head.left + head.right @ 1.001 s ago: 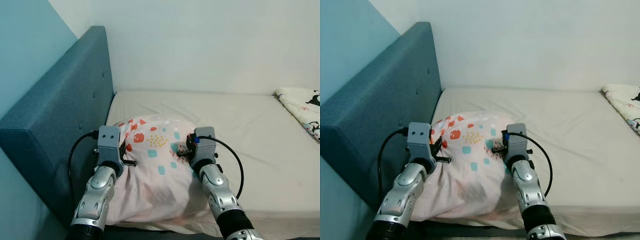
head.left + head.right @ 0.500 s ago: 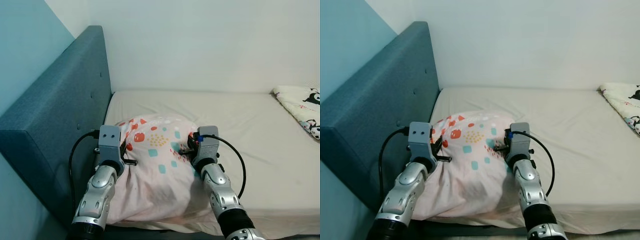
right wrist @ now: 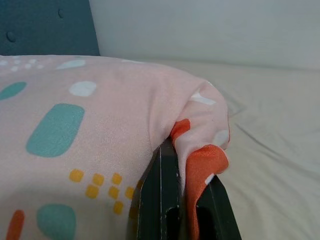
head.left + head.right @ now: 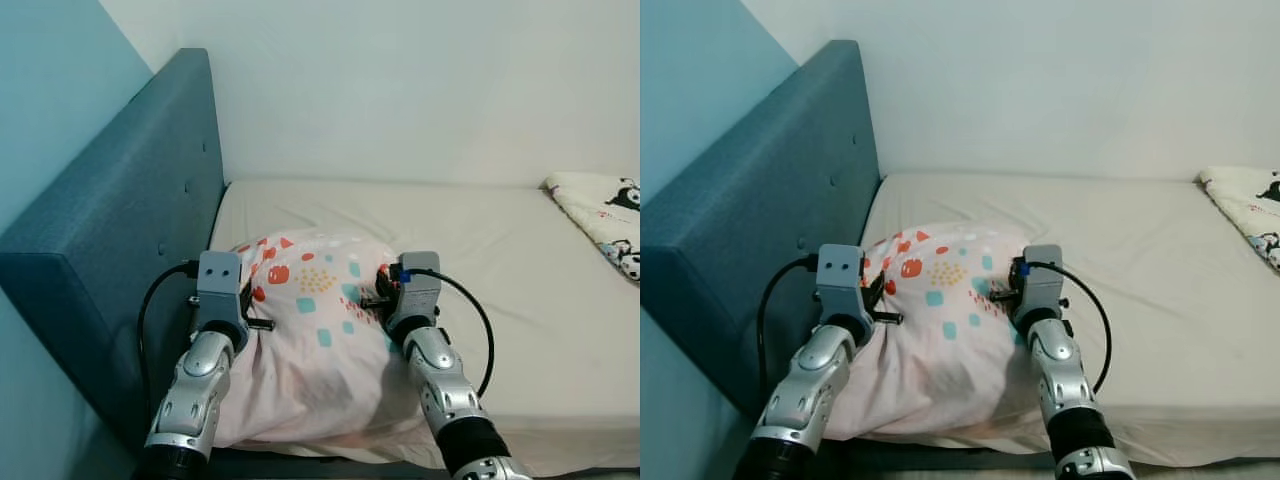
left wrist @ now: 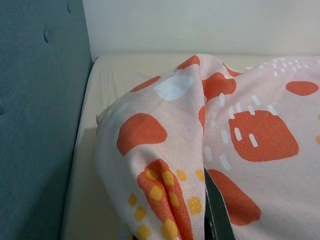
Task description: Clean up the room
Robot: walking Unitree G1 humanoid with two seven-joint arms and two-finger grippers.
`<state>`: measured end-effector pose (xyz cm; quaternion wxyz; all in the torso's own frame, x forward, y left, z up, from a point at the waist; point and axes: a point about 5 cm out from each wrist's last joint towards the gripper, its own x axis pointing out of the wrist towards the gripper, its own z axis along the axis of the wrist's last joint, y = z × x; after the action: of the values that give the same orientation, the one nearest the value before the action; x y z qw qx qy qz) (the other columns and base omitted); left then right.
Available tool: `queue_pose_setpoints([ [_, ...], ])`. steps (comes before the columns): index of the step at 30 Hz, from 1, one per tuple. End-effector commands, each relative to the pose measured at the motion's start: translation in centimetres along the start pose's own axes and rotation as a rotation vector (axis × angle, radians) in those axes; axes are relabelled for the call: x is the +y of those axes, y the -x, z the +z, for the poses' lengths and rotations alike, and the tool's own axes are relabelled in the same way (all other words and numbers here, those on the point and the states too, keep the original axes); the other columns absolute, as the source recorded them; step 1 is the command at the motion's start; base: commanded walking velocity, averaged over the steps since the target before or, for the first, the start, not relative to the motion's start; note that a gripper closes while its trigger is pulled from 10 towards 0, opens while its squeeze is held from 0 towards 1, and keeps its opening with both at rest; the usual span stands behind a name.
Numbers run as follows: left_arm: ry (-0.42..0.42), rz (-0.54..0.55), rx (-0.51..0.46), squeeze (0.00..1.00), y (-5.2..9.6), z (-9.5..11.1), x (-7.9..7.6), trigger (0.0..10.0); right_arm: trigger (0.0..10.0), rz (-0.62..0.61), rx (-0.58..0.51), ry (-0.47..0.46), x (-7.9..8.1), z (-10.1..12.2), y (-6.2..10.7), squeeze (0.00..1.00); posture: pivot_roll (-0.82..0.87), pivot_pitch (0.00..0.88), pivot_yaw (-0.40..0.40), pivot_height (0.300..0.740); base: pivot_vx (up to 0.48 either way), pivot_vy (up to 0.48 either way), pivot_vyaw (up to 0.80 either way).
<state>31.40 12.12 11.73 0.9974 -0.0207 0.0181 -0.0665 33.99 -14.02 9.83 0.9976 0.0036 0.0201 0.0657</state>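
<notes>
Plump pink fabric pillow with orange, teal and yellow shapes (image 4: 310,330) lay on the beige-sheeted bed (image 4: 520,270), by the teal padded headboard (image 4: 120,230) at 9 o'clock. Left tool (image 4: 245,290) was clamped on the pillow's 9 o'clock edge, right tool (image 4: 372,293) pinched fabric at its 3 o'clock corner

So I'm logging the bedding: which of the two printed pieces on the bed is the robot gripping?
The pink pillow with coloured blotches near the headboard, pinched by both grippers; the panda-print one lies untouched.
</notes>
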Motion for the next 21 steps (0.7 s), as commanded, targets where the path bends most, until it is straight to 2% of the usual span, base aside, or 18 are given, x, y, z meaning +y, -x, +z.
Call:
queue_pose_setpoints([
  [1,0.001,-0.019,-0.057,0.00,-0.41,1.08,-0.65,10.0,10.0,0.013,-0.054,0.008,0.18,1.12,-0.37,0.00,0.05,0.000,-0.043,0.655,0.000,0.000,0.00],
  [6,0.001,-0.021,-0.057,0.00,-0.41,1.09,-0.68,10.0,10.0,0.010,-0.053,0.009,0.09,1.09,-0.37,0.00,0.06,0.000,-0.041,0.640,0.000,0.000,0.00],
  [21,-0.011,-0.044,-0.059,0.00,-0.27,1.22,-1.19,10.0,10.0,-0.009,-0.065,0.006,-0.48,1.29,-0.39,0.00,0.06,0.000,-0.034,0.635,0.000,0.000,0.00],
])
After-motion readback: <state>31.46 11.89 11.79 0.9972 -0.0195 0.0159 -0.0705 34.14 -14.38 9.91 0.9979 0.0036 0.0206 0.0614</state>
